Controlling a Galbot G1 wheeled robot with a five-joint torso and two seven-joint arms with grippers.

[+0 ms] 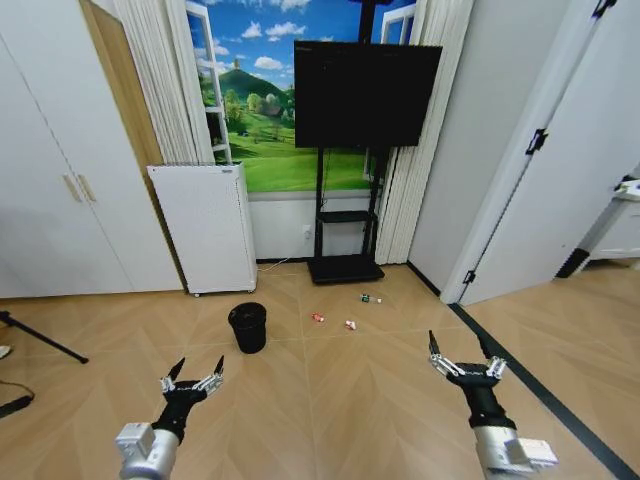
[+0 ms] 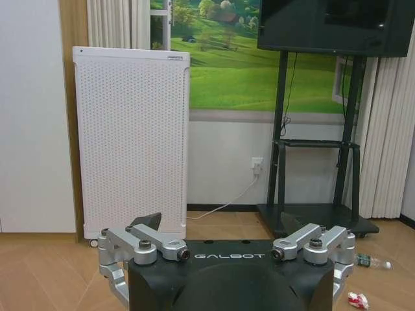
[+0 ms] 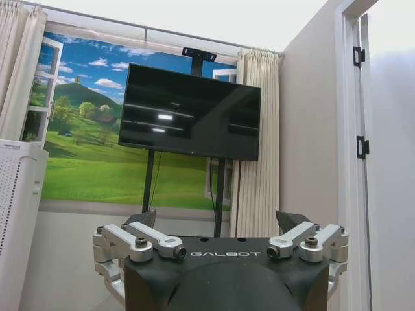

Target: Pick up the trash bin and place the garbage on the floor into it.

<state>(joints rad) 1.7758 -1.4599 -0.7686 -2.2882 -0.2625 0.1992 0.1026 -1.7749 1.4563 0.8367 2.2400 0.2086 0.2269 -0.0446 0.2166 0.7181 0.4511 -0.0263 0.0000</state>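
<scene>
Nothing done yet. Trash bin stands upright on the floor, rim up, long axis vertical, in front of the white appliance, untouched. Garbage: two red-white wrappers and a small bottle lying flat, long axis roughly L-R, all well apart from bin, to its right. Left gripper and right gripper hover low near the robot, fingers spread wide, holding nothing. Left to do: grab bin, collect all 3 bits.

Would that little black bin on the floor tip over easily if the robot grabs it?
Probably light: the bin is small and looks empty. It stands upright on smooth floor, so a sideways nudge might slide or tip it. Its wide rim should give a firm hold.
</scene>
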